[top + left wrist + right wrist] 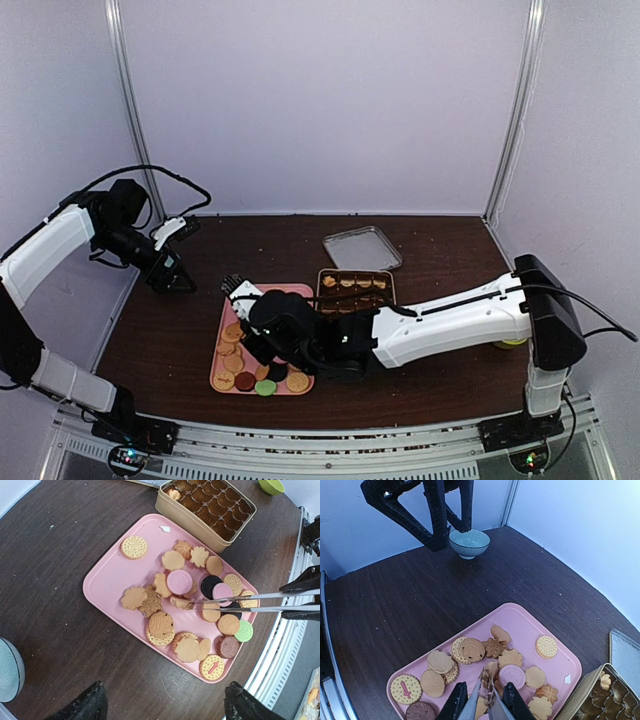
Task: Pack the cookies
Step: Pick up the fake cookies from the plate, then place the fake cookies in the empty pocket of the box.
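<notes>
**A:** Where are the cookies [161, 625]?
**B:** Heaped on pink tray [107, 577], by near edge of table [450, 255], left of ctr. Mostly tan rounds, plus pink, black, one green, some flower shapes. One flower cookie [174, 494] sits in a corner cup of gold tin [172, 510].

**A:** Tin vs tray?
**B:** Just beside tray's far-right side. Lid [362, 247] lies flat beyond tin, twd far edge.

**A:** Effectors?
**B:** The right gripper [196, 605] is over mid-tray. Its thin metal fingers [250, 596] are set narrow, tips at a tan cookie [181, 602] next to pink sandwich cookie [179, 581]. Pinched or not, can't tell. The left gripper [167, 705] has jaws wide w/ nothing in them. It hangs above table, off tray's left side, w/ patterned bowl [469, 542] near it.

**A:** In the way?
**B:** Top view: right arm [450, 320] lies across tray and tin's near side, hiding most of the heap. Small green cup [272, 486] sits past tin, twd right edge.
</notes>
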